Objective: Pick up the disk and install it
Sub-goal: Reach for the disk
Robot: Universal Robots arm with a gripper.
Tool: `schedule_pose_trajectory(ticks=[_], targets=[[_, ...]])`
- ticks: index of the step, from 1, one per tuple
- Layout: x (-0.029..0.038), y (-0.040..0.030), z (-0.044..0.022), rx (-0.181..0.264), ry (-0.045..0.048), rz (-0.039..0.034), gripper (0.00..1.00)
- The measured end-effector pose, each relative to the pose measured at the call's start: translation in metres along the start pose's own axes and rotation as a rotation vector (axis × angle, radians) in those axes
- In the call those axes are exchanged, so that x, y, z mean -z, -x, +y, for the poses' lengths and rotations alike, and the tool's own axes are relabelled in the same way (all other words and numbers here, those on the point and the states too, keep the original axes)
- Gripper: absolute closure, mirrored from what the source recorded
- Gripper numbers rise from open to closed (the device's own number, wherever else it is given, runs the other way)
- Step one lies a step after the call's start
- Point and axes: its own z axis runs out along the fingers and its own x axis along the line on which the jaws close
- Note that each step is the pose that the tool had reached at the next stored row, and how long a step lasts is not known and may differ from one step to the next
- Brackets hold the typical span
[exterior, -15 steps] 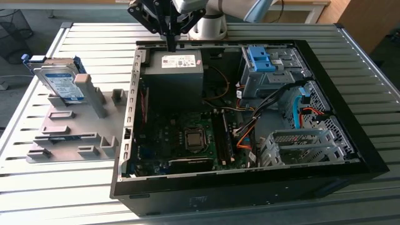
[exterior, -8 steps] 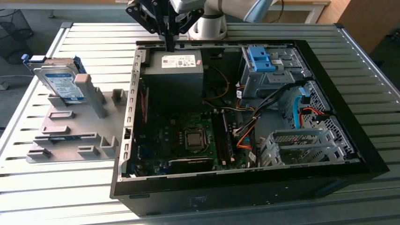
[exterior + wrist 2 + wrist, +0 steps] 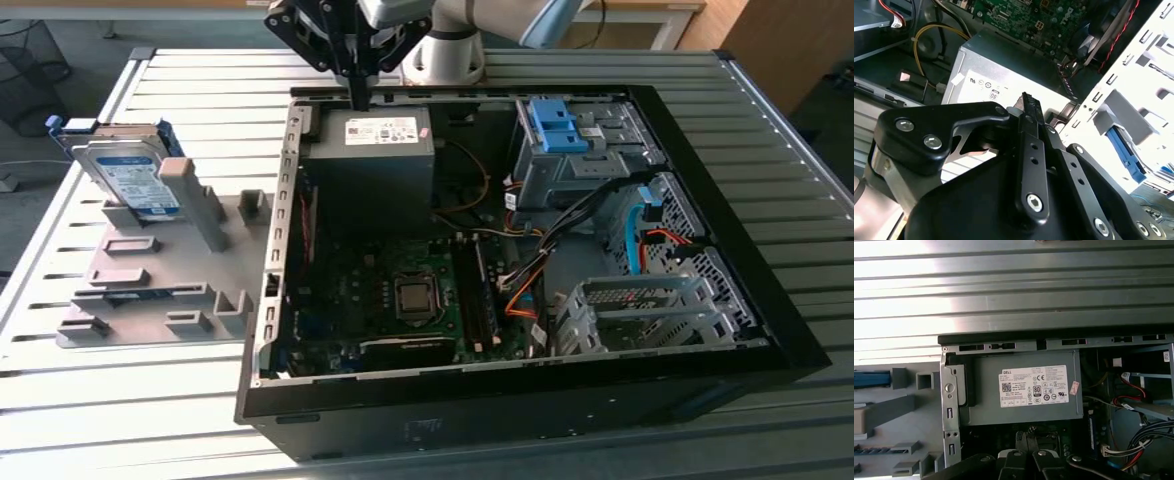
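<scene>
The disk, a silver drive with a white-and-blue label in a blue caddy, leans upright on the grey fixture plate at the exterior view's left, outside the computer case. My gripper hangs over the case's rear edge, just above the power supply, well to the right of the disk. Its black fingers are pressed together and hold nothing. In the first wrist view the fingertips sit below the power supply's label, and a blue strip of the caddy shows at the edge.
The open black case holds a motherboard, loose cables and a grey drive bay with a fixed blue bracket at its far right corner. A perforated metal cage stands near the front right. Slatted metal table all around.
</scene>
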Motion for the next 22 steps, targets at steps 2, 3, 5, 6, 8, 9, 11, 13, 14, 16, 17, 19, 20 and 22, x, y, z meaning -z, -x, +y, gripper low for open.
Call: schedule_pose_trajectory(ticks=[2, 3, 5, 6, 8, 9, 11, 13, 14, 16, 17, 19, 20, 22], targets=[[0.0000, -0.0008, -0.0001, 0.000, 0.0001, 0.0000, 0.89], [0.0000, -0.0012, -0.0001, 0.000, 0.0001, 0.0000, 0.89], [0.0000, -0.0022, -0.0002, 0.000, 0.0000, 0.0000, 0.89], [0.0000, -0.0026, -0.0002, 0.000, 0.0000, 0.0000, 0.89], [0.0001, -0.0035, -0.0003, 0.000, 0.0000, 0.0000, 0.89], [0.0001, -0.0039, -0.0003, 0.000, 0.0000, 0.0000, 0.89], [0.0001, -0.0048, -0.0004, 0.000, 0.0000, 0.0000, 0.89], [0.0001, -0.0056, -0.0004, 0.000, 0.0000, 0.0000, 0.89], [0.0001, -0.0060, -0.0005, 0.000, 0.0000, 0.0000, 0.89], [0.0001, -0.0067, -0.0005, 0.000, 0.0000, 0.0000, 0.89], [0.0002, -0.0071, -0.0005, 0.000, 0.0000, 0.0000, 0.89], [0.0001, -0.0079, -0.0006, 0.000, 0.0001, 0.0000, 0.89], [0.0001, -0.0083, -0.0006, 0.000, 0.0000, 0.0000, 0.89], [0.0002, -0.0091, -0.0007, 0.000, 0.0000, -0.0001, 0.89]])
